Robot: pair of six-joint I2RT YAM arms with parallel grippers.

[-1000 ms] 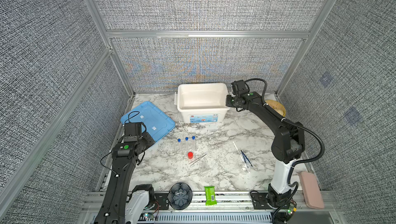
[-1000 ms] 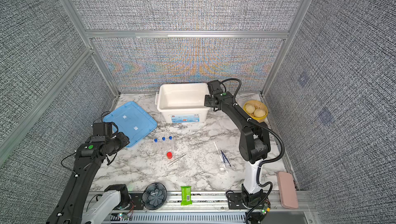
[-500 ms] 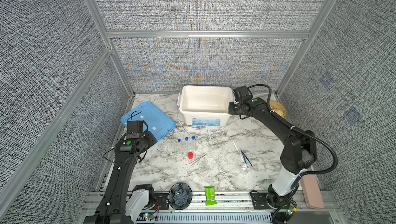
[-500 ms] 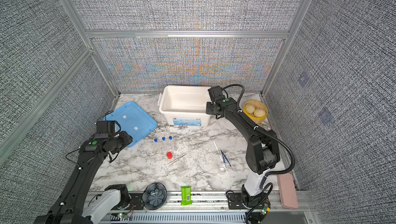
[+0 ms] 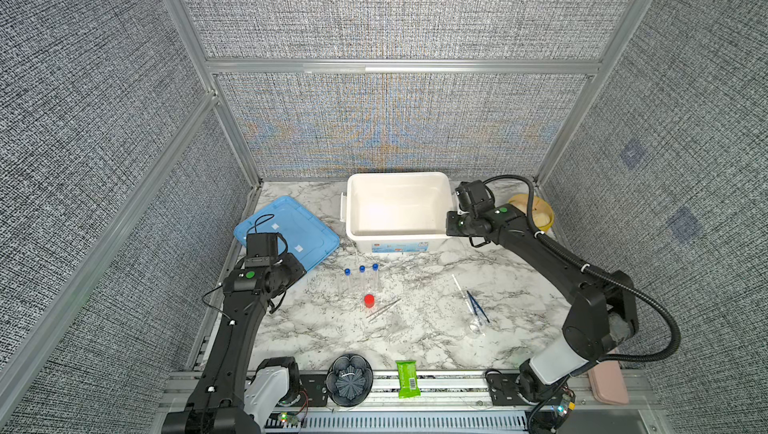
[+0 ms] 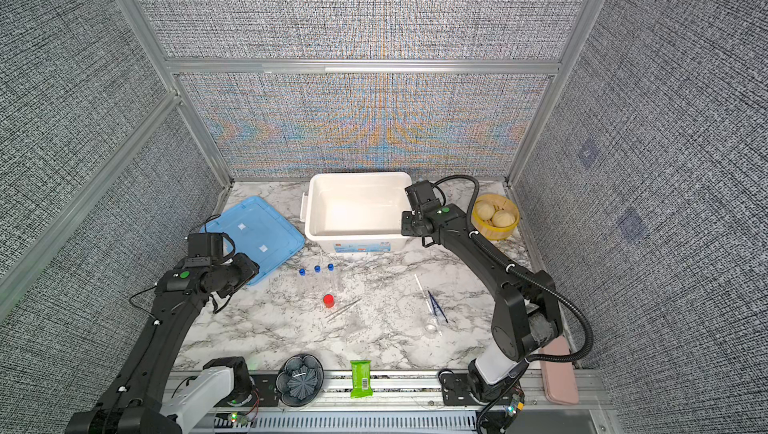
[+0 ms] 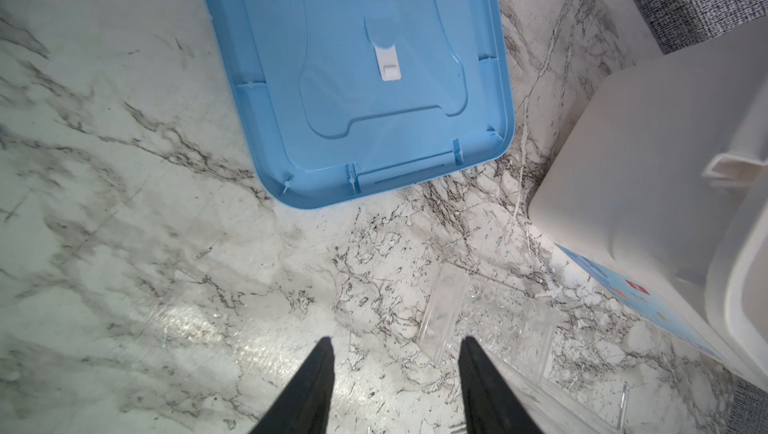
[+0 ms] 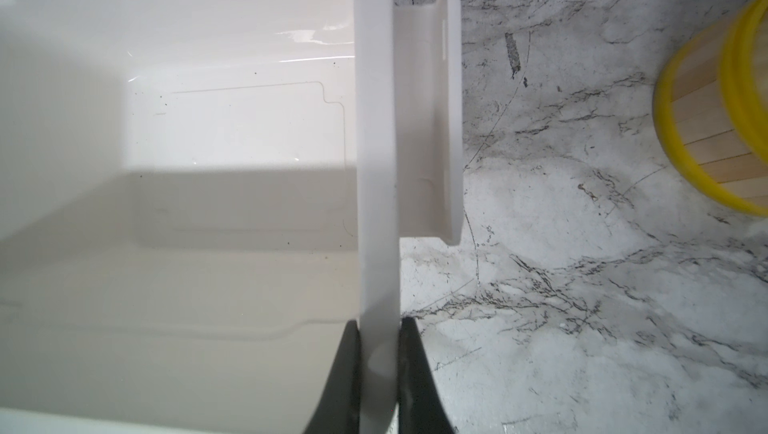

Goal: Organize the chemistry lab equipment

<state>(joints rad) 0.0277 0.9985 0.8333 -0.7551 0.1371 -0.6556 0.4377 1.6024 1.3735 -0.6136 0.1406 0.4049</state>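
Three clear blue-capped tubes stand mid-table in both top views, with a red-capped vial and silver tweezers just in front of them. To the right lie a thin clear dropper, dark blue tweezers and a small clear glass piece. My right gripper is shut on the right rim of the white bin, one finger inside and one outside. My left gripper hangs open and empty over bare marble, between the blue lid and the tubes.
A clear plastic rack lies by the left fingers. A yellow basket with round buns stands right of the bin. A dark fluted bowl and a green snack packet sit at the front edge.
My right gripper slid forward along the bin's right rim and closed on it; the bin shifted toward the front edge. The left arm barely moved.
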